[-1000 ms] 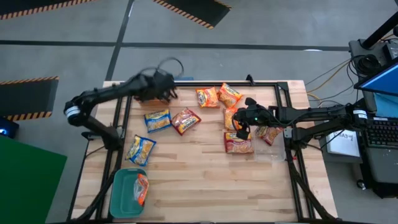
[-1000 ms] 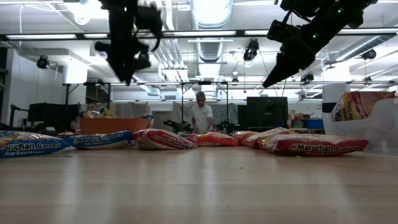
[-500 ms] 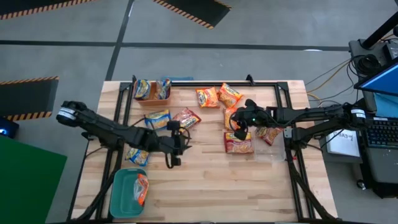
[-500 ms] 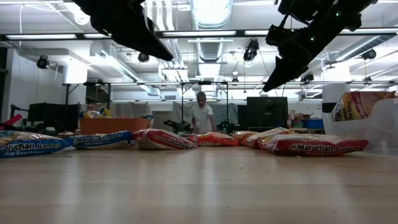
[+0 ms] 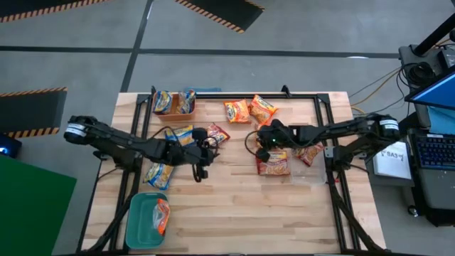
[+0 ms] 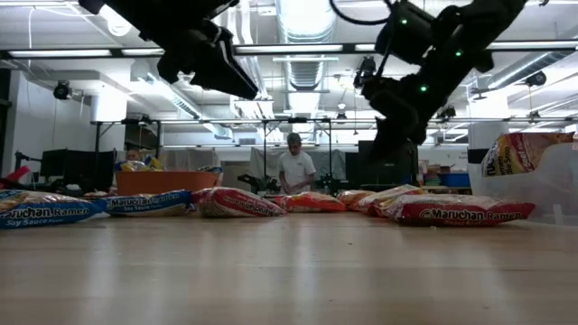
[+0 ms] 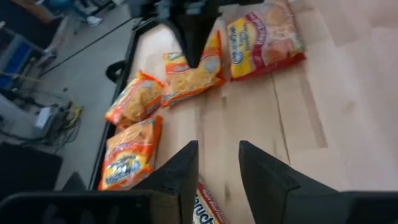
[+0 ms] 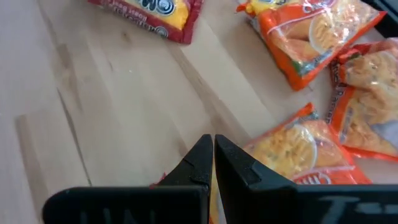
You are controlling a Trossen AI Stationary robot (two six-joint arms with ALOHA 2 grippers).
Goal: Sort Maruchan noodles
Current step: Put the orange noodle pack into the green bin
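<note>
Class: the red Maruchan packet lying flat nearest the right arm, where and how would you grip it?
Probably from above, pinching a crimped short end of the red packet: it lies flat on the table, so its faces offer no pinch. The right tool hovers just beyond it.

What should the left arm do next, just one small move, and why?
Probably lower the left gripper toward the red crinkly ramen packet beside it. Its fingers are open and empty above bare wooden table, and loose packets remain unsorted.

Maruchan noodles point(image 5: 273, 165), crinkly packets lying flat, blue-and-yellow ones left, orange and red ones right and far
</note>
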